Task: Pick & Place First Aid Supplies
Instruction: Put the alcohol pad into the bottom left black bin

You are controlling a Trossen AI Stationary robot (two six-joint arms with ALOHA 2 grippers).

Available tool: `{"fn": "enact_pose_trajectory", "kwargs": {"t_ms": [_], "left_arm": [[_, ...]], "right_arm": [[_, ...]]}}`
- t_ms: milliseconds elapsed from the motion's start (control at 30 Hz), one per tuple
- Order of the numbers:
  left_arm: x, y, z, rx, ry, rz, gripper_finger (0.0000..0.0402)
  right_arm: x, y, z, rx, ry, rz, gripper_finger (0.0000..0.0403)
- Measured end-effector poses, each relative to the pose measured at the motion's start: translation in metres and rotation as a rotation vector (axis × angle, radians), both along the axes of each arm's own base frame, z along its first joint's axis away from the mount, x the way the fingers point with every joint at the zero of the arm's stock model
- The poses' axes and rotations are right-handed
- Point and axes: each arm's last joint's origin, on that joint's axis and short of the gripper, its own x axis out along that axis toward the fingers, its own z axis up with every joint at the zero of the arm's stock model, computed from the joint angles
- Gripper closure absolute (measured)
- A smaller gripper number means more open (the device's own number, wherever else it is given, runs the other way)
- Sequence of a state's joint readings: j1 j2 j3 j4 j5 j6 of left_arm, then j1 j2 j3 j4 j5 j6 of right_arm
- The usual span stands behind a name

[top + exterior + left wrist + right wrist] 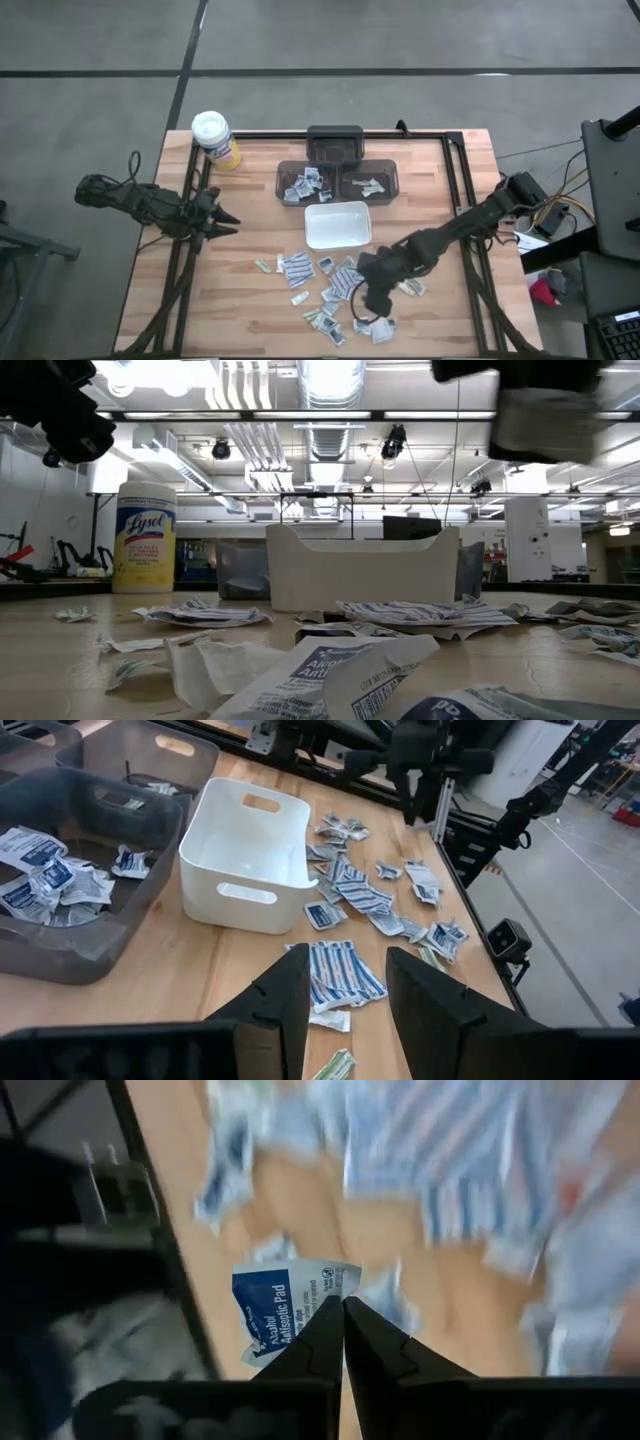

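- Right gripper (343,1315): fingers pinched together on the edge of one alcohol pad packet (290,1305), white with a blue printed panel. In the high view this gripper (366,305) sits in the lower centre-right of the frame, above the scattered packets.
- Left gripper (340,985): fingers parted, nothing between them. In the high view it (226,222) sits at centre-left of the frame, over the table's left edge and well apart from the pile.
- First aid packets, loose (322,285): roughly twenty, too overlapped to count exactly, spread on the wooden table (240,290) in the lower centre of the high view, just below the white tray. Mostly white with bluish print; one greenish packet (264,265) lies at the pile's left end.
- White tray (337,225): one, centre of the high view; the left wrist view shows its inside bare.
- Grey bins: two side by side, just above the white tray. The left bin (306,183) holds several packets; the right bin (369,183) holds a few.
- Dark container (334,142): one, above the grey bins; contents cannot be told.
- Yellow wipes canister (215,139): one, white lid, upright, in the upper left of the table.
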State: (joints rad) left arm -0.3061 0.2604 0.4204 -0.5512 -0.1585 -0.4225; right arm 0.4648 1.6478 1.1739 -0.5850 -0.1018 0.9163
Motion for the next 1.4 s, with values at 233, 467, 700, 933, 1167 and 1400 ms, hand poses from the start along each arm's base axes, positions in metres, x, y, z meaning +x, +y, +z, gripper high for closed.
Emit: {"fn": "enact_pose_trajectory", "kwargs": {"t_ms": [233, 467, 700, 933, 1167, 1400], "left_arm": [[0.005, 0.0, 0.007, -0.008, -0.069, 0.035, 0.0275], [0.015, -0.001, 0.016, -0.009, -0.174, 0.136, 0.0275], [0.036, -0.006, 0.018, -0.015, -0.245, 0.186, 0.0275], [0.062, -0.011, 0.016, -0.005, -0.299, 0.305, 0.0275], [0.087, -0.016, 0.016, -0.005, -0.356, 0.342, 0.0275], [0.114, -0.015, 0.019, 0.038, -0.333, 0.468, 0.0275]], "right_arm": [[0.022, -0.015, 0.014, -0.247, -0.333, -0.109, 0.0395], [0.043, -0.046, 0.026, -0.486, -0.516, -0.255, 0.0394], [0.056, -0.089, 0.032, -0.629, -0.548, -0.374, 0.0394], [0.066, -0.123, 0.041, -0.711, -0.611, -0.411, 0.0394], [0.071, -0.135, 0.049, -0.783, -0.679, -0.388, 0.0394], [0.072, -0.135, 0.05, -0.817, -0.685, -0.355, 0.0394]]}}
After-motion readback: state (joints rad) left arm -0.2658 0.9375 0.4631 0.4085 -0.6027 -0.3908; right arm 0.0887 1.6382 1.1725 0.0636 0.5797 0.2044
